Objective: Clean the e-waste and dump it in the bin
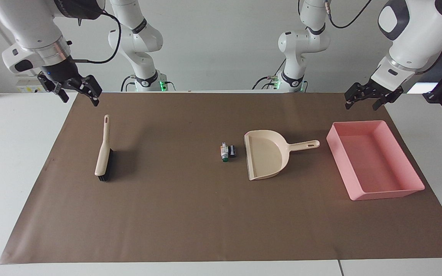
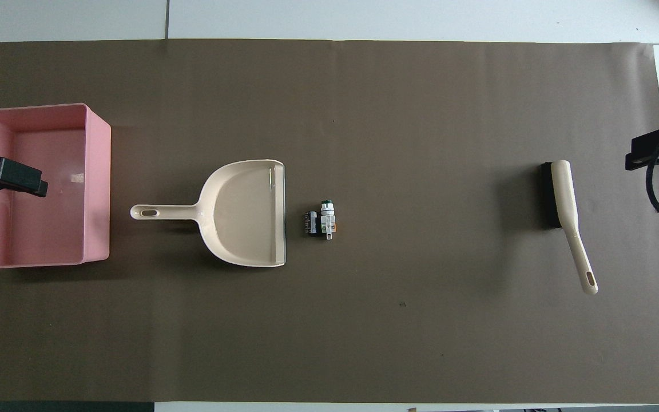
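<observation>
Across the facing view: my left gripper [image 1: 371, 99] and right gripper [image 1: 76, 90] are hanging raised, fingers spread wide, holding nothing; sweeping is not yet starting. E-waste [image 1: 228, 151] is lying just beside the dustpan [image 1: 265, 155]. From overhead: brush [image 2: 564, 197] is awaiting my grasp; bin [image 2: 98, 183] is sitting near the dustpan handle, nothing obstructing.

the facing view looks from high across the surface [image 1: 21, 161] toward the robots, whose bases stand at its top. the overhead view looks steeply down from above the robots' own end. both stand well back and share the whole brown mat [image 1: 190, 214], seen half a turn apart.
</observation>
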### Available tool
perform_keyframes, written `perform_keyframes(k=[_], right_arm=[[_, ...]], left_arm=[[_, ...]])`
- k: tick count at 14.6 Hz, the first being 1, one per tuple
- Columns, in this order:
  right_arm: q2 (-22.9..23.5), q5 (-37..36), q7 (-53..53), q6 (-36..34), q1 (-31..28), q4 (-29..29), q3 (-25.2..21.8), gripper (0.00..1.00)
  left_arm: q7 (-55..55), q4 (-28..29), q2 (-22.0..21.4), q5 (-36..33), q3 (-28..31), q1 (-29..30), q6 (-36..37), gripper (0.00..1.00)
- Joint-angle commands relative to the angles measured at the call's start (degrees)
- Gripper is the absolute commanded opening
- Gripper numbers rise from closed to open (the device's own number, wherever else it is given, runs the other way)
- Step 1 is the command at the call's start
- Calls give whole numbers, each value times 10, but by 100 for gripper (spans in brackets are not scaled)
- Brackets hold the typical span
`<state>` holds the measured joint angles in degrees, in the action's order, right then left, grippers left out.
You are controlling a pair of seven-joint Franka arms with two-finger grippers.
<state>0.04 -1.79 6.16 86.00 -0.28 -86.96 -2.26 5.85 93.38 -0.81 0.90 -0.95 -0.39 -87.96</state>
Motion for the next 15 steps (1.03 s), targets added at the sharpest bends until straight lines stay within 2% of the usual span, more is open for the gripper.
perform_keyframes(k=[1, 7, 10, 12, 15], right_arm=[[-2, 2, -14, 7, -2, -3, 1, 99], [-2, 3, -14, 7, -2, -3, 1, 99], [-13, 3, -14, 12, -2, -29, 1, 99], [-33, 3, -19, 46, -9, -77, 1, 99], [-92, 3, -71, 146, -31, -220, -3, 99]], left_arm=[[4, 12, -13, 6, -2, 7, 2, 100], [3, 12, -13, 5, -2, 7, 1, 100], [-4, 11, -13, 0, -3, 5, 3, 100], [-5, 12, -13, -1, -3, 1, 4, 100], [-5, 13, -13, -3, -3, 7, 6, 100]])
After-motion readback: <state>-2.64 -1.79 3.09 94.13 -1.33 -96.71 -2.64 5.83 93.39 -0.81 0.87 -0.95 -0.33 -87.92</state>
